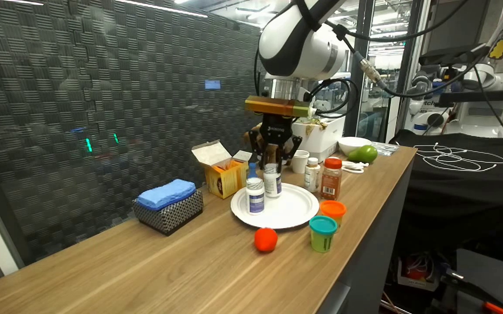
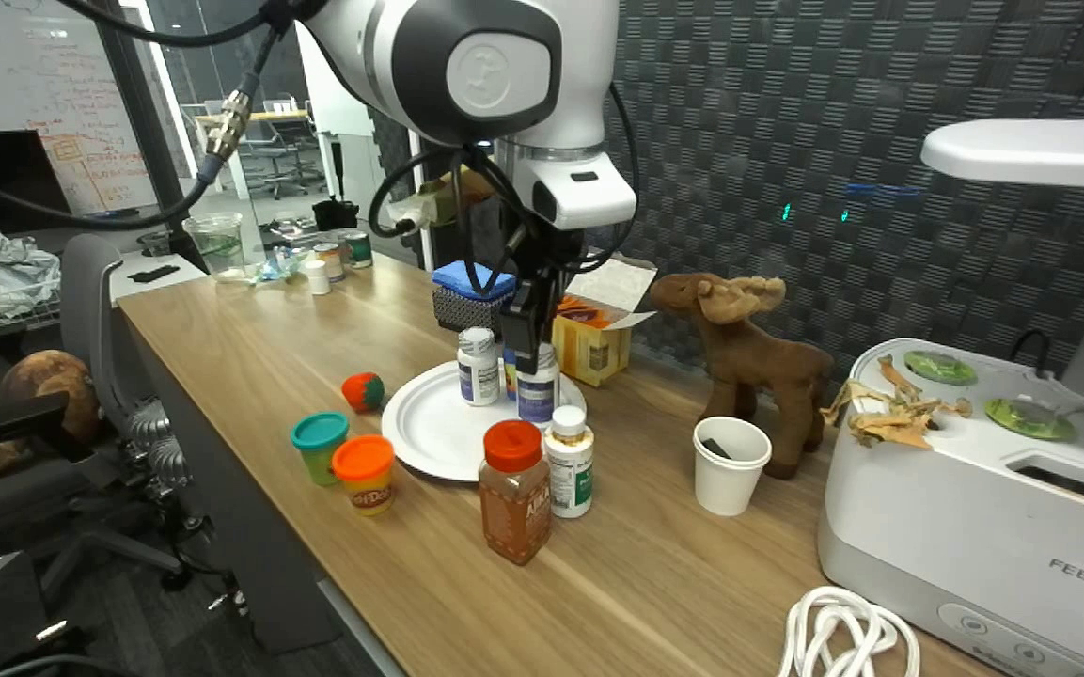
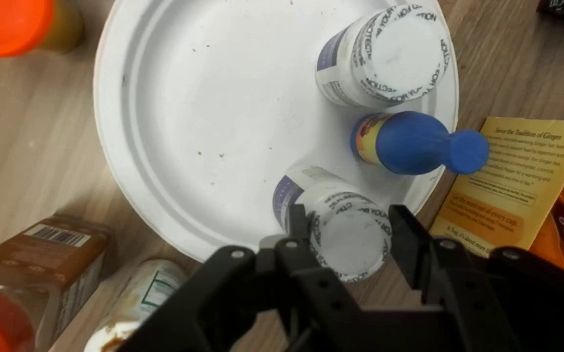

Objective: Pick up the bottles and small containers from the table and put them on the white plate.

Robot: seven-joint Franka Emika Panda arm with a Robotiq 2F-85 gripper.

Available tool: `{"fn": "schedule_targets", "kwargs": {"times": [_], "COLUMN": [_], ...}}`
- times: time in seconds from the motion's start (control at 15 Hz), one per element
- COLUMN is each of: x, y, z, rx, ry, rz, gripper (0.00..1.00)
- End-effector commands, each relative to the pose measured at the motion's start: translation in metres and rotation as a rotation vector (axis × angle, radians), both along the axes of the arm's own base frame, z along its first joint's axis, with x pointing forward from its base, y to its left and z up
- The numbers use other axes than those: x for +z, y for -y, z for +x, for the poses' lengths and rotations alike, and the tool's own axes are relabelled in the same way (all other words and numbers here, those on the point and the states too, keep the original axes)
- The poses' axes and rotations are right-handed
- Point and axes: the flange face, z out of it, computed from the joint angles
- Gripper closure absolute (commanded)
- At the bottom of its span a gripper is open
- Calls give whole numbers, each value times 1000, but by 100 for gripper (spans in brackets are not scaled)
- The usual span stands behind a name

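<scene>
My gripper (image 3: 348, 230) is shut on the capped top of an upright white pill bottle (image 1: 273, 185), over the white plate (image 1: 295, 209); whether its base touches the plate cannot be told. Also on the plate stand another white pill bottle (image 3: 404, 54) and a small blue bottle (image 3: 411, 142). On the wooden table (image 1: 168, 270) beside the plate are a reddish-brown bottle (image 2: 515, 508) with red lid, a white bottle with green label (image 2: 570, 465), an orange-lidded tub (image 2: 365, 475), a teal-lidded green tub (image 1: 322, 235) and a small red round thing (image 2: 363, 391) with a green part.
An opened yellow carton (image 1: 225, 179) stands close beside the plate. Along the wall are a black patterned box with a blue cloth (image 1: 167, 196) and a brown plush moose (image 2: 758, 357). White cups (image 2: 731, 461), a white appliance (image 2: 974, 508) and a coiled white cable (image 2: 847, 630) lie farther along.
</scene>
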Motion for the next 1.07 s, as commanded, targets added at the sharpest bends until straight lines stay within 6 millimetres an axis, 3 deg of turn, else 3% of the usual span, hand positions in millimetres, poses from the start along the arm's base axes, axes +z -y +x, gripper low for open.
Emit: {"fn": "schedule_targets", "kwargs": {"times": [0.0,0.73,0.8,0.87,1.0], "x": [-3,-1,0,3,10], "y": [-6,-12,-12,-12,-10], "z": [13,16,16,14,12], "rx": [-37,-69,-66,-62,-64], "ry": [13,31,29,32,41], "rz": [19,21,17,10,6], "gripper": [80,80,46,29,16]}}
